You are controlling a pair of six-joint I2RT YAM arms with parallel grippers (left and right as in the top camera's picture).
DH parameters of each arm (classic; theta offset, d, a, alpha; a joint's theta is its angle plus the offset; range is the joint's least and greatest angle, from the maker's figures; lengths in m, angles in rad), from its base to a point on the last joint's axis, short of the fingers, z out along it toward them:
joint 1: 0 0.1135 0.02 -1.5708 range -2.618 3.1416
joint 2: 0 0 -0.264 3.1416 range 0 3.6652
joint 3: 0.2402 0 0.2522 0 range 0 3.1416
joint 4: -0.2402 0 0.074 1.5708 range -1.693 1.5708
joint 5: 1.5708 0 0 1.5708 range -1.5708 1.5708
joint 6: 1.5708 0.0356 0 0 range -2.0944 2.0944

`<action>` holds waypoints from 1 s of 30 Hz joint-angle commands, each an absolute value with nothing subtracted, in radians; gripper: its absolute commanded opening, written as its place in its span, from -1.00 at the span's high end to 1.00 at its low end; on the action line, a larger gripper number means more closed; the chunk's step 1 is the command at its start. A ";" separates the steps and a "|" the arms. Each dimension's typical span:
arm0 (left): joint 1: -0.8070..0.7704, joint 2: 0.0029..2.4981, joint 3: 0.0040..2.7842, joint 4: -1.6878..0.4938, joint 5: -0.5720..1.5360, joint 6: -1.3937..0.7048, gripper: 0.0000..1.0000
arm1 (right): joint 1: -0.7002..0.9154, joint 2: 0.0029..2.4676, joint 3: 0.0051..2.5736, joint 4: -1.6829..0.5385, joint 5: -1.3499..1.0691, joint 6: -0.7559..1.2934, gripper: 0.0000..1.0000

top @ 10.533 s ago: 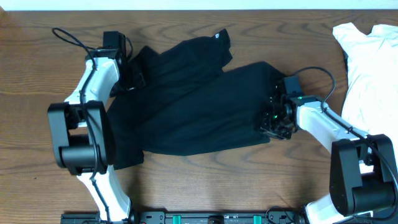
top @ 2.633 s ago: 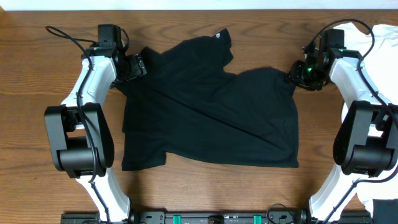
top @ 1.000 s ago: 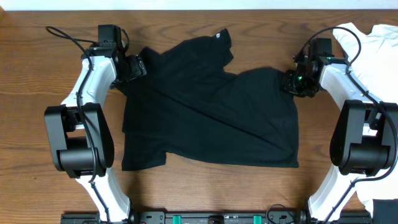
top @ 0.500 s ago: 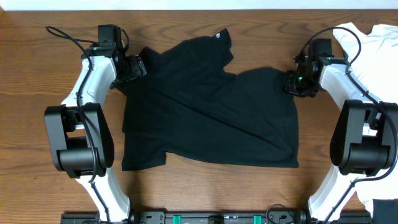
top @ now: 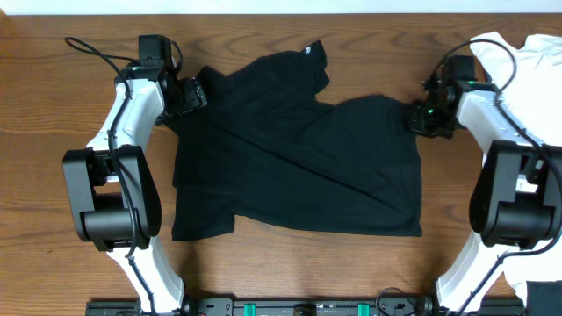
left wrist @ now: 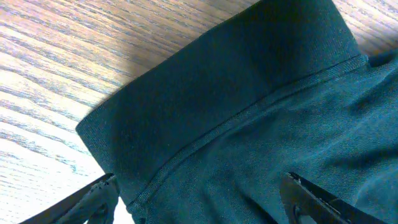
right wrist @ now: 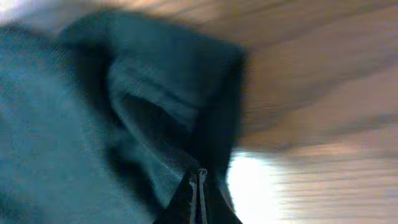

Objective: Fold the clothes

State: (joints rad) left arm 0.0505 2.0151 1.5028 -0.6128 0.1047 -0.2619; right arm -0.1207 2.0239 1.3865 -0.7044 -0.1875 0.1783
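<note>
1. Writing – a small pale tag (top: 307, 50) at the collar of the black T-shirt (top: 290, 158), too small to read; no other lettering is legible.
2. Left gripper (top: 190, 95) – open wide. In the left wrist view its fingertips (left wrist: 93, 198) stand far apart at the lower corners, straddling a stitched sleeve hem that runs between them. They hold nothing, and whether the tips touch the cloth cannot be told.
3. Right gripper (right wrist: 198, 182) – closed, with the two fingers pressed together to a thin seam and a fold of the dark cloth bunched at their tips. The right wrist view is blurred, so the bite itself is only faintly shown.
4. Black T-shirt – lies mostly flat on the wooden table (top: 53, 254), between the two arms. Its collar is toward the far edge, a diagonal crease crosses the body, and the upper left part is folded over the rest. The left gripper is at its upper left sleeve and the right gripper at its upper right corner.
5. White garment (top: 518, 79) – crumpled at the table's far right corner, just beyond the right arm and apart from the black shirt.
</note>
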 commanded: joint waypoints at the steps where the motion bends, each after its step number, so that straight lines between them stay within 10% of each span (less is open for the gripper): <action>1: 0.051 2.020 1.494 -0.616 0.093 -0.263 -0.69 | -0.187 1.988 1.417 -0.707 -0.164 0.173 0.98; 20: 0.051 1.998 1.513 -0.595 0.110 -0.264 -0.69 | -0.265 1.984 1.476 -0.727 -0.026 0.141 0.94; 30: 0.049 1.900 1.532 -0.604 0.195 -0.263 -0.69 | -0.250 1.967 1.695 -0.854 -0.080 0.113 0.53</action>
State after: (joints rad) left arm 0.0505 1.9472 1.5028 -0.5888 0.1749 -0.2619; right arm -0.2539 2.0037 1.6604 -0.8413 -0.0696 0.1444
